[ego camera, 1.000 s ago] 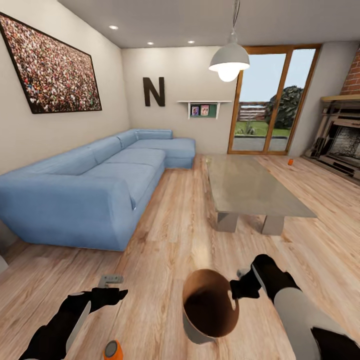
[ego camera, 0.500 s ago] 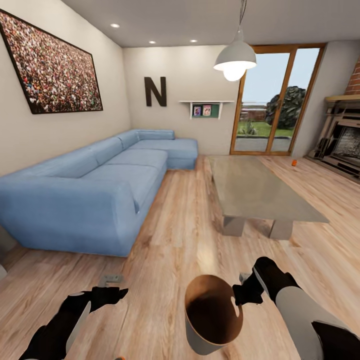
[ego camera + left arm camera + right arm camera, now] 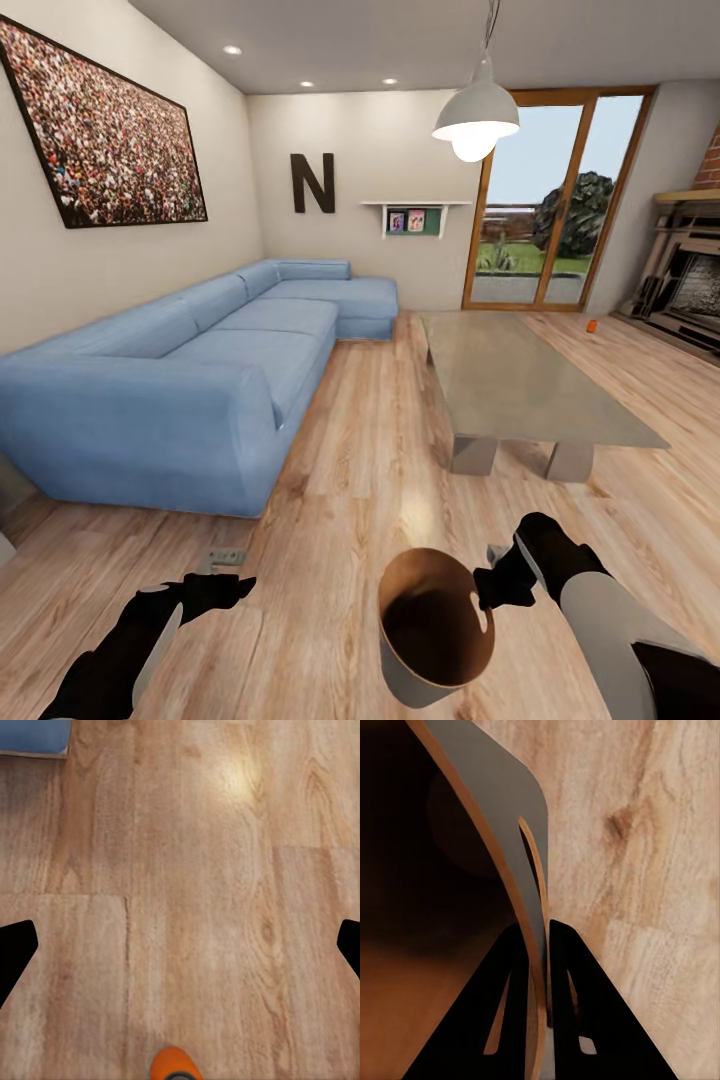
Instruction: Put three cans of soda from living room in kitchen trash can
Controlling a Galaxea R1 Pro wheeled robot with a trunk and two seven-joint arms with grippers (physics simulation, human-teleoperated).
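Right gripper (image 3: 497, 587) has its fingers pinched on the tash can (image 3: 432, 630) rim, one inside, one outside – bin carried tilted low at approx 5 o'clock in head view. Left gripper (image 3: 222, 587) spread wide, nothing in it; one orange can of soda (image 3: 174, 1066) on the wood floor (image 3: 370, 470) just beneath it, per left wrist view. Another orange can (image 3: 592, 325) far off at 1 o'clock, near the fireplace (image 3: 690, 290) – prob. a can, it's tiny. To do it well: stop the base, centre the can btw the fingers, lower straight, close at mid-height, keep the bin rim steady.
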